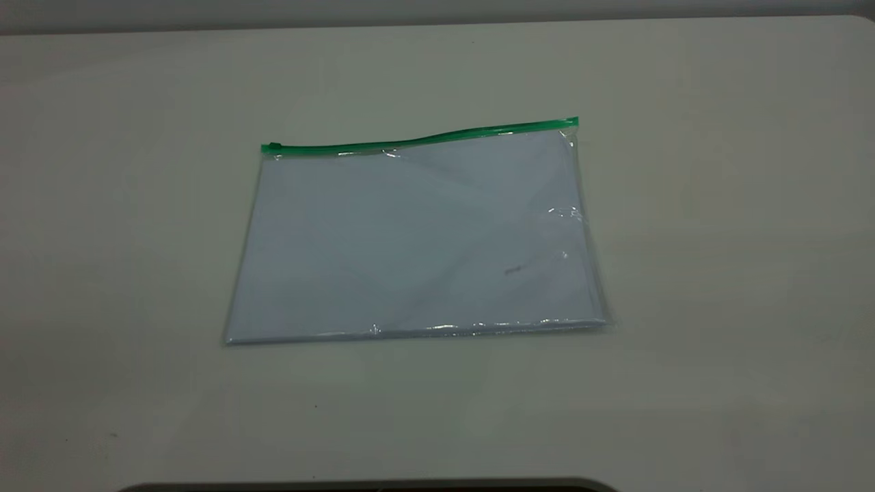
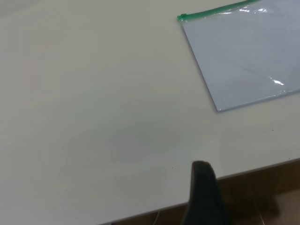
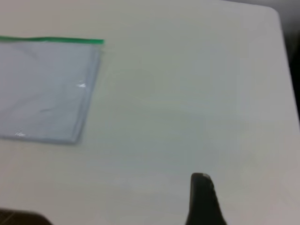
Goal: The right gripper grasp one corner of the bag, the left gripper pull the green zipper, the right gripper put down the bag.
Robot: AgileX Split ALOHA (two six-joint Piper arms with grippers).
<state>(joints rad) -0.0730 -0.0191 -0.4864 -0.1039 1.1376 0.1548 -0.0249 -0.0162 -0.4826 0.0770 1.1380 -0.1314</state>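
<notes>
Clear bag [image 1: 417,239] flat on table [image 1: 718,205], green zipper [image 1: 420,140] closed.

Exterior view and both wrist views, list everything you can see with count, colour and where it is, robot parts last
table: one, off-white, fills all views.
bag: one, clear with white paper inside, flat on the table's middle, nothing touching it.
zipper: one, green, along the bag's far long edge; slider tab at its left end.
left tool: one black finger showing in the left wrist view, near the table's edge, well apart from the bag.
right tool: one black finger showing in the right wrist view, over bare table, apart from the bag.
</notes>
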